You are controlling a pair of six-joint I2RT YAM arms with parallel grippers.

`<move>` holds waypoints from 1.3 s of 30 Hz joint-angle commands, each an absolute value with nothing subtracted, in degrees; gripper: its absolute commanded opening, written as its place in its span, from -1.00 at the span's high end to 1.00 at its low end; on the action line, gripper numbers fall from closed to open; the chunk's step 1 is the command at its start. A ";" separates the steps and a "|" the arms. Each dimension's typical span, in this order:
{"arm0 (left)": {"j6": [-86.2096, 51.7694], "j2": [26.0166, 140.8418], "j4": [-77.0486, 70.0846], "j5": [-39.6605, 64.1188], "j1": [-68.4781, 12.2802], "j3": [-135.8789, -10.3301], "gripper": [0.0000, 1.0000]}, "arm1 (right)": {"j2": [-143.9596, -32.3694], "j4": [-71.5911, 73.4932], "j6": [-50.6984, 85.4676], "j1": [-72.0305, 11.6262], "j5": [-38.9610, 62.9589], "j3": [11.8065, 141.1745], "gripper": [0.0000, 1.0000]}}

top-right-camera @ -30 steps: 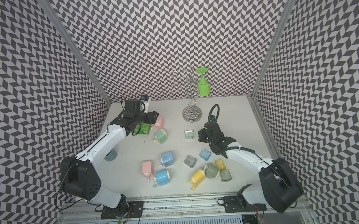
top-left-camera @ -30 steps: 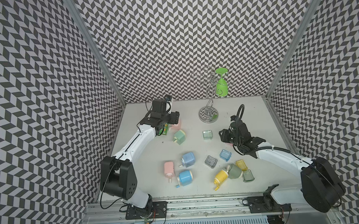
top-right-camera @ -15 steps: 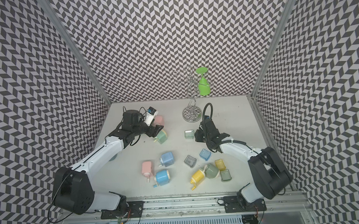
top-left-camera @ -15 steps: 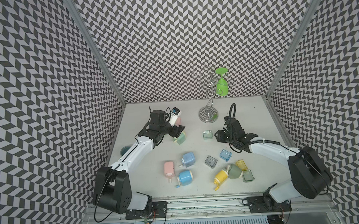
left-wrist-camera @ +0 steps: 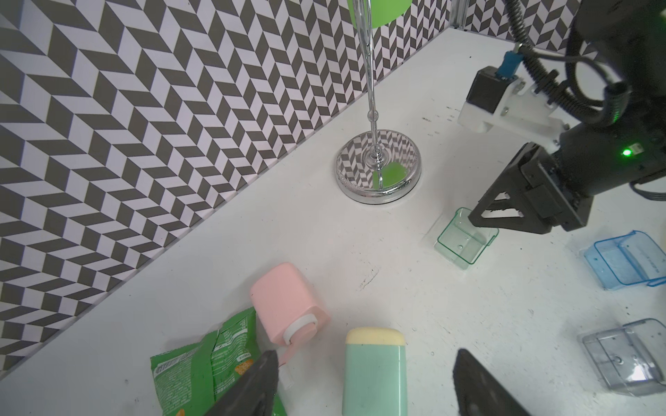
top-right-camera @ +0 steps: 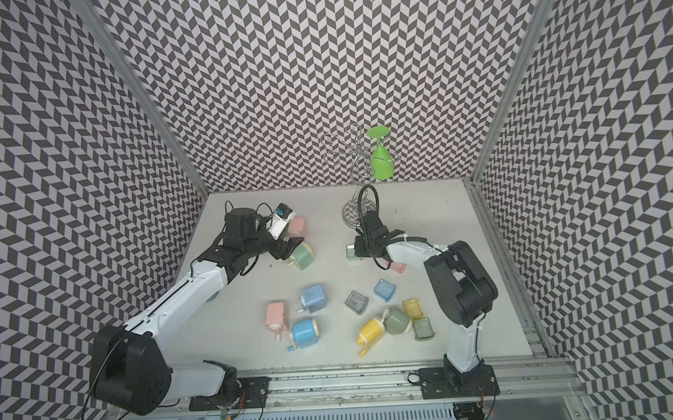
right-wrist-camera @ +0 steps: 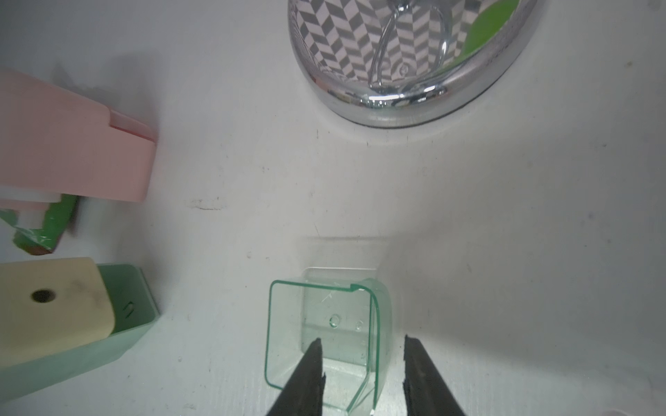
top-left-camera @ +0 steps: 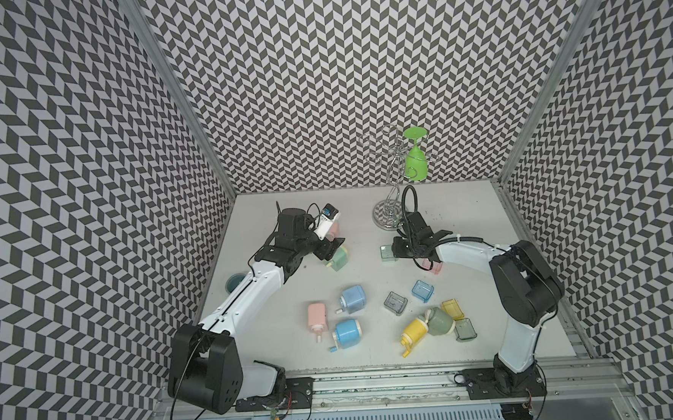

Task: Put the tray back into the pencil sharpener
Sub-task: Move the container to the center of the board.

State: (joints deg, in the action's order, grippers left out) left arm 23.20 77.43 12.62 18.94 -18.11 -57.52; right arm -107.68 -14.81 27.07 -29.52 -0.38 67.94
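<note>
Right wrist view: right gripper (right-wrist-camera: 362, 345) is sitting part-open astride one side wall of the clear green tray (right-wrist-camera: 335, 320), one finger inside, one outside, not clamping. Tray is lying on the table (top-left-camera: 466, 220) just near of the chrome stand base (top-left-camera: 386, 216), right of the mint sharpener (top-left-camera: 339, 258). Left gripper (left-wrist-camera: 365, 354) is hovering open over that sharpener, holding nothing.

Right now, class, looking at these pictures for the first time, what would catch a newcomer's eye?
The black-and-white zigzag walls dominate, and near the back one a bright green glass hangs upside down on a chrome rack. Pastel sharpeners and clear trays litter the white table. The right pincer, open, straddles one wall of a green tray near the rack's base.
</note>
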 commanded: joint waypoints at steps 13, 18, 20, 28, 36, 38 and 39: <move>24.96 78.29 15.70 20.18 -18.19 -57.91 -0.50 | -111.59 -18.33 25.94 -30.60 -5.18 71.42 0.86; 27.90 79.32 19.24 21.85 -18.35 -59.28 -0.50 | -108.81 -20.17 24.94 -31.70 -6.80 69.34 0.87; 28.93 79.87 20.40 22.25 -18.97 -59.65 -0.51 | -107.66 -21.61 24.61 -32.87 -8.40 68.11 0.87; 29.41 85.76 24.75 14.02 -21.44 -63.47 -0.54 | -106.58 -22.03 26.09 -35.33 -10.11 64.51 0.75; 29.16 92.06 30.76 12.66 -21.36 -70.00 -0.58 | -102.42 -19.94 26.37 -35.30 -8.95 64.53 0.37; 29.91 93.42 32.61 13.06 -21.40 -70.97 -0.58 | -99.99 -18.85 26.63 -35.16 -9.42 63.63 0.30; 30.13 93.86 33.06 13.42 -21.42 -71.26 -0.59 | -98.97 -18.28 26.84 -35.22 -9.63 63.03 0.28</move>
State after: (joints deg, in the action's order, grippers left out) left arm 29.04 92.66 28.86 13.15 -21.37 -69.49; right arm -103.68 -21.17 26.17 -35.18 -8.78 63.92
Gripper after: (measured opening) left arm 0.792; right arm 0.351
